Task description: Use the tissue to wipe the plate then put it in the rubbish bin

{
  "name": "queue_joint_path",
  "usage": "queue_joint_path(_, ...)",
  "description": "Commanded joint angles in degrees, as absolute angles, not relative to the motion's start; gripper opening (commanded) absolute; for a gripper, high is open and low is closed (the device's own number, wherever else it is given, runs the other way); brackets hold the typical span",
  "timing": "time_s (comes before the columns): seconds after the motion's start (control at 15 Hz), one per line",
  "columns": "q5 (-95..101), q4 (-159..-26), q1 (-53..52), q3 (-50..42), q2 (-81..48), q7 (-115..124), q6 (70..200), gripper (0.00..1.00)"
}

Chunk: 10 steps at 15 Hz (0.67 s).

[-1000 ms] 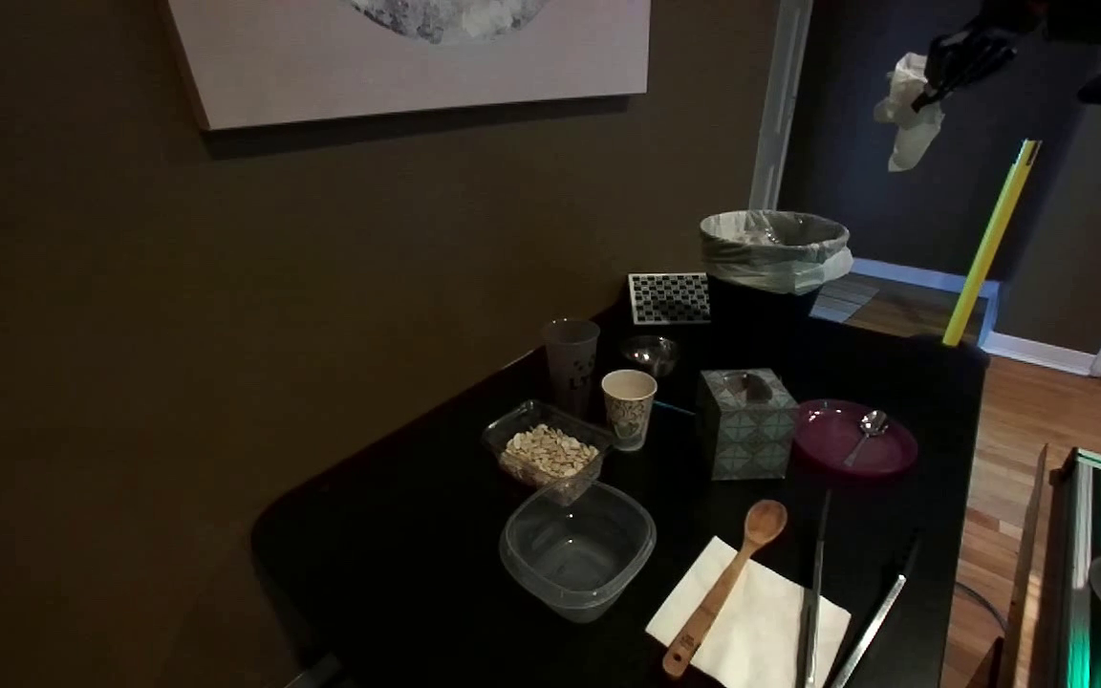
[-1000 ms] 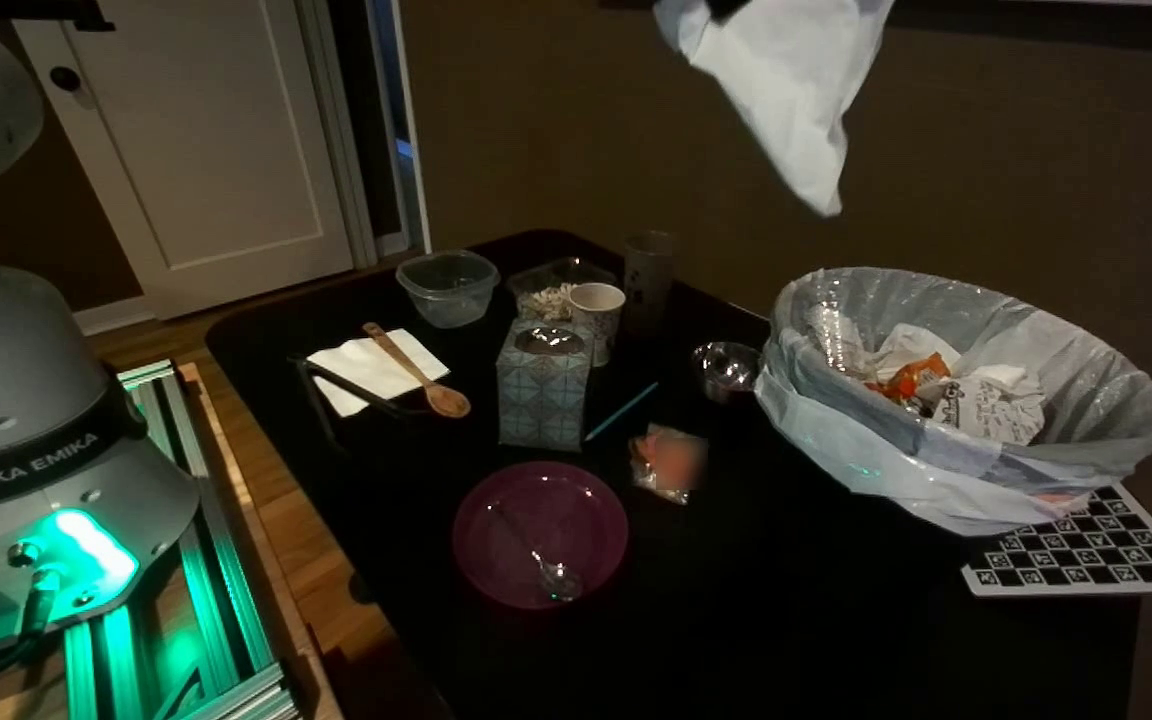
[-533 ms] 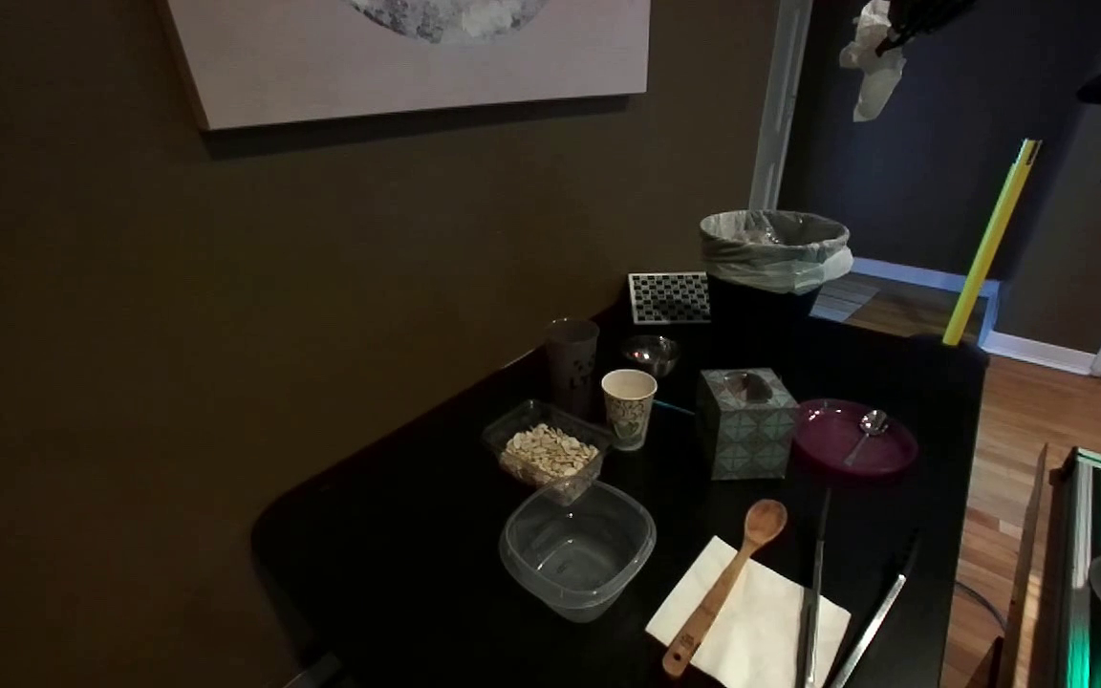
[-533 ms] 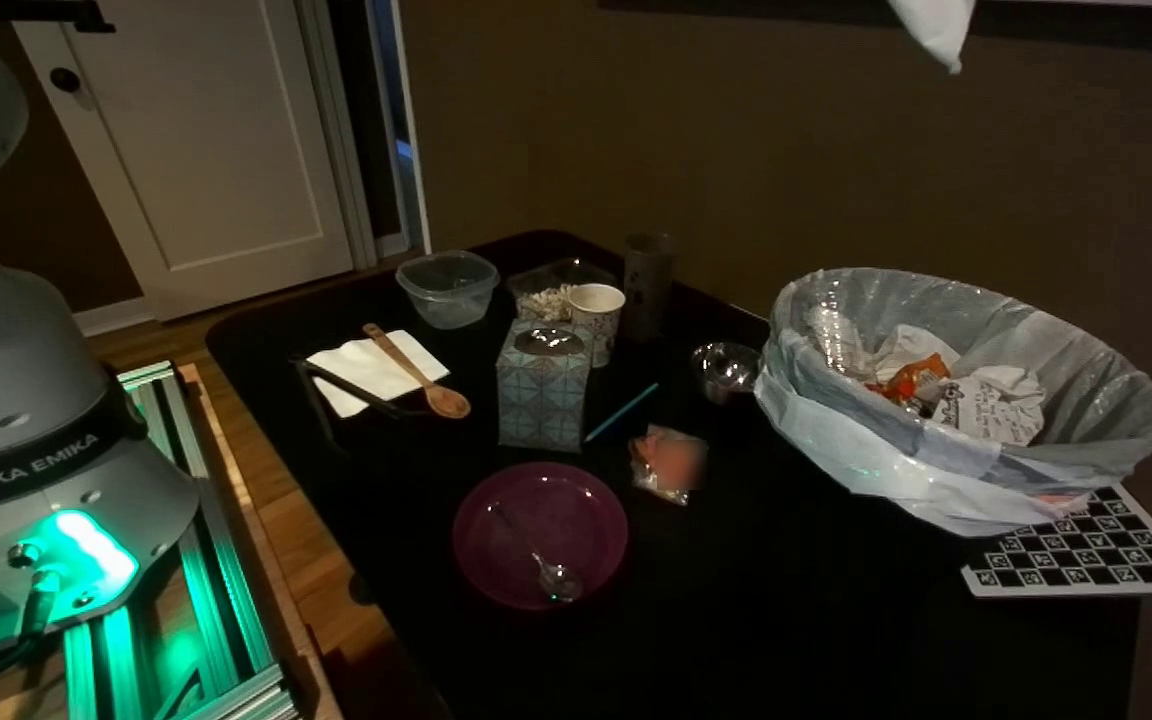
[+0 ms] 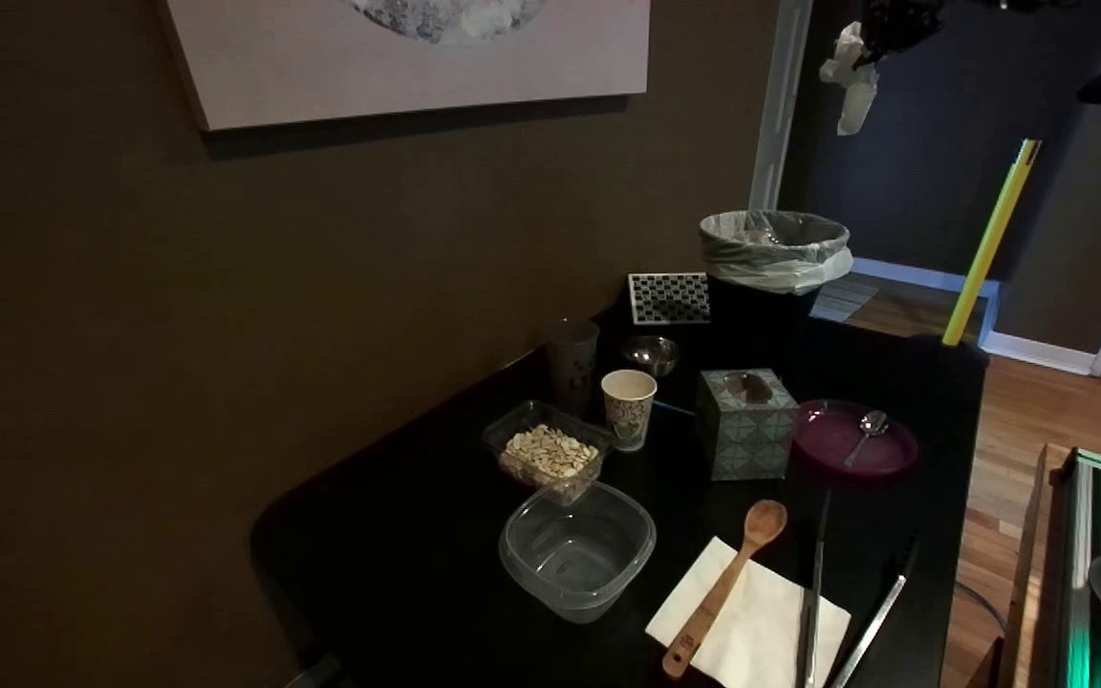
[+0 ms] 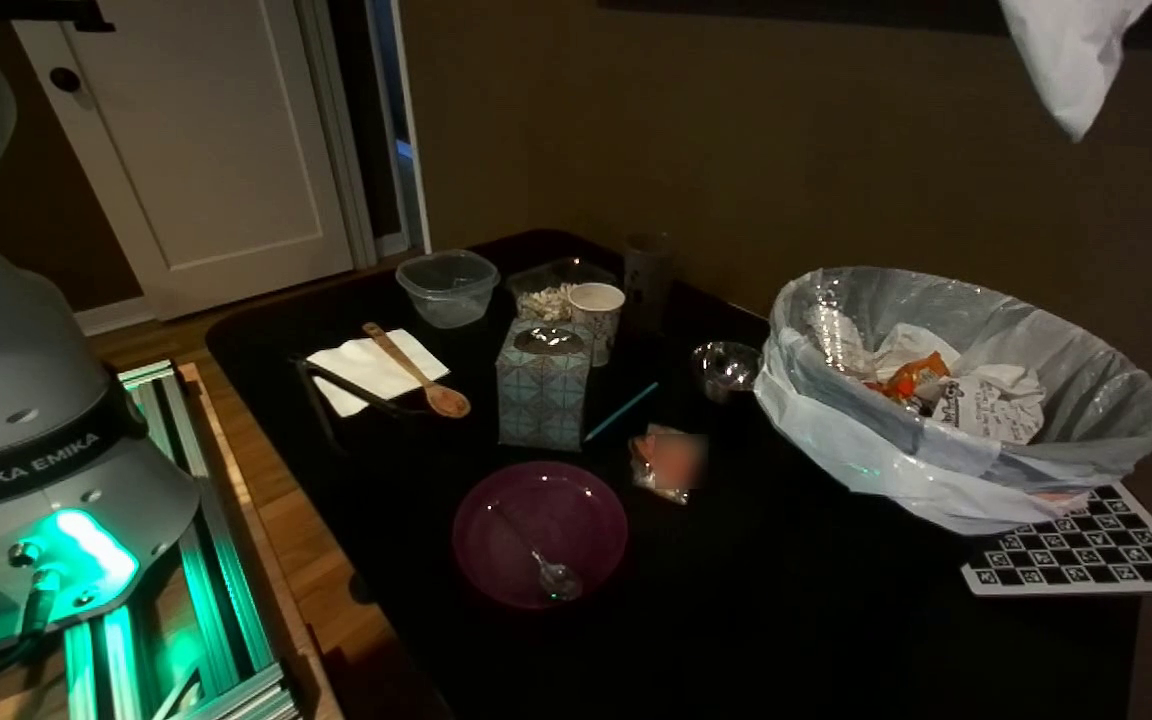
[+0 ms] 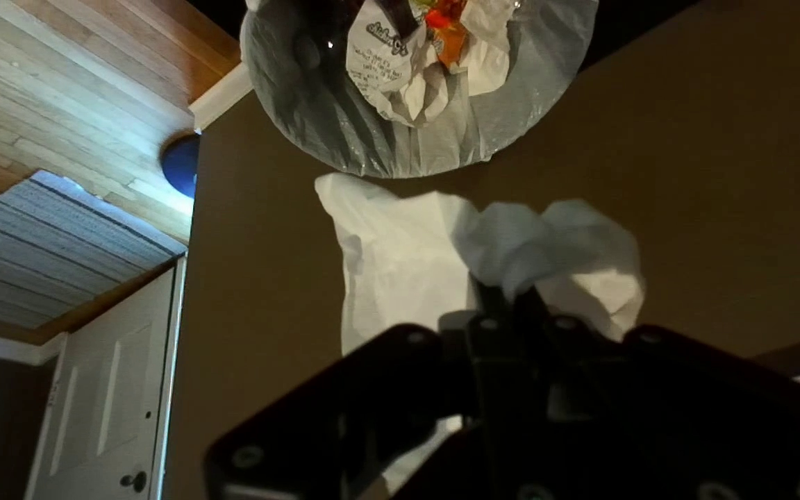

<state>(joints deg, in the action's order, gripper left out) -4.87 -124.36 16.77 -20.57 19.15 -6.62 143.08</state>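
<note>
Plate (image 6: 576,515), round and maroon, lies near and left on the dark surface (image 6: 786,600) in an exterior view, with a metal spoon (image 6: 558,581) on it. Right of it and farther back stands the rubbish bin (image 6: 866,455), its lined mouth facing up. Farther right and higher hangs the tissue (image 6: 1076,65), a pointed corner downward, pinched by the end effector (image 7: 507,298). The coming release likely turns on one relation: the rubbish bin lies below the end effector, well apart from the tissue; whether the tissue is squarely over the mouth, I cannot tell.
</note>
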Motion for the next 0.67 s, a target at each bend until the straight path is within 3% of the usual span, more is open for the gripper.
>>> queue_joint_path(0.0, -8.34, -118.72, 15.07, -22.31, 13.74, -8.29, 140.66, 0.41)
queue_joint_path(0.47, -10.10, -114.99, 15.36, -21.96, 10.33, -9.33, 140.17, 0.94)
queue_joint_path(0.6, -10.30, -115.00, 15.46, -21.88, 10.41, -9.77, 139.86, 1.00)
